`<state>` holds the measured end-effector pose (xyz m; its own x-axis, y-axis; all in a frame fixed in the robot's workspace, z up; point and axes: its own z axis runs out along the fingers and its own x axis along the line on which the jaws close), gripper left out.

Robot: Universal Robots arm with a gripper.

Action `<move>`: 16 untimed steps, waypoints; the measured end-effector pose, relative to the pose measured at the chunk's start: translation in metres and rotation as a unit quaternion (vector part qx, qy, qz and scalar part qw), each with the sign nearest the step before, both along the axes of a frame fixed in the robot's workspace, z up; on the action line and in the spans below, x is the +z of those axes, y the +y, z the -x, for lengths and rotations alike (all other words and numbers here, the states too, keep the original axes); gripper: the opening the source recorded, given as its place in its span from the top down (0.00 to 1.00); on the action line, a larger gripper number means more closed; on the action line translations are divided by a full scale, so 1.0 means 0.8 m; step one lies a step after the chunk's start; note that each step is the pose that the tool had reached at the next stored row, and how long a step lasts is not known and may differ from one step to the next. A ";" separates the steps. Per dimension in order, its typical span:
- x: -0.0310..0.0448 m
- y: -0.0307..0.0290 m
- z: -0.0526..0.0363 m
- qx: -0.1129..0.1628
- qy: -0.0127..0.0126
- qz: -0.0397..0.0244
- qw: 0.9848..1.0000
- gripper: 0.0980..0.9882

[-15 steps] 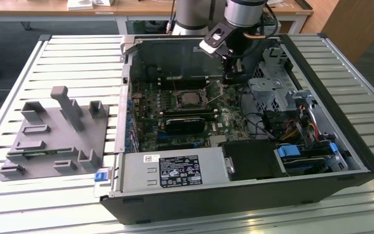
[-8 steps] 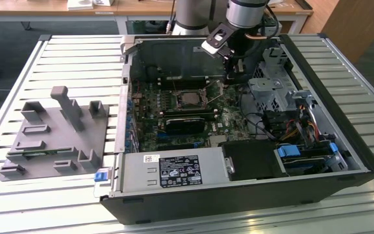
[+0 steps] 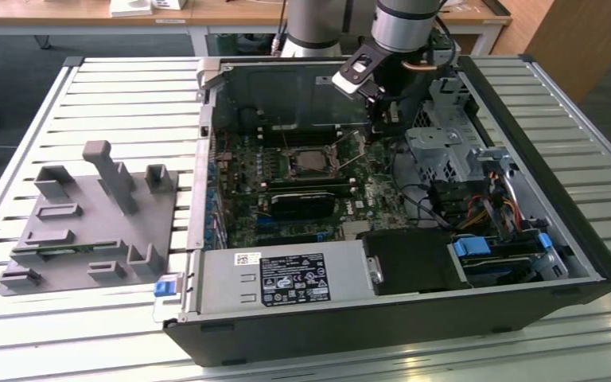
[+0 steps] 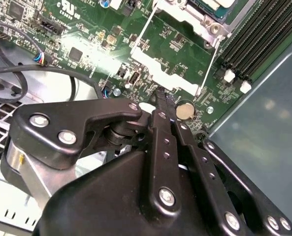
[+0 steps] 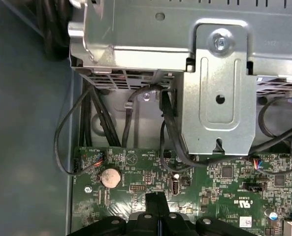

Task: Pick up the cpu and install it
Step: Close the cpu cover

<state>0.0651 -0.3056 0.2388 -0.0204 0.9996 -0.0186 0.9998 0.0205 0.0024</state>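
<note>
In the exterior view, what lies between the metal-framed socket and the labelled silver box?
A black rectangular block lies there on the green motherboard, between the socket and the silver box; the exterior view shows it.

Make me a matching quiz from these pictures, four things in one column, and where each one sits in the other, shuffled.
1. hand
2. coin battery
3. grey holder tray
4. labelled silver box

A. on the slatted table, outside the case
B. mounted on the green board
C. shut, over the board
D. inside the case, off the board

Pairs: 1-C, 2-B, 3-A, 4-D
</note>
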 end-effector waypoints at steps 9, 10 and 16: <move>-0.0020 0.0000 0.010 0.000 0.001 0.000 1.000 0.99; -0.0020 0.0000 0.010 0.000 0.001 0.000 1.000 0.99; -0.0019 0.0001 0.013 0.000 0.001 0.000 1.000 0.99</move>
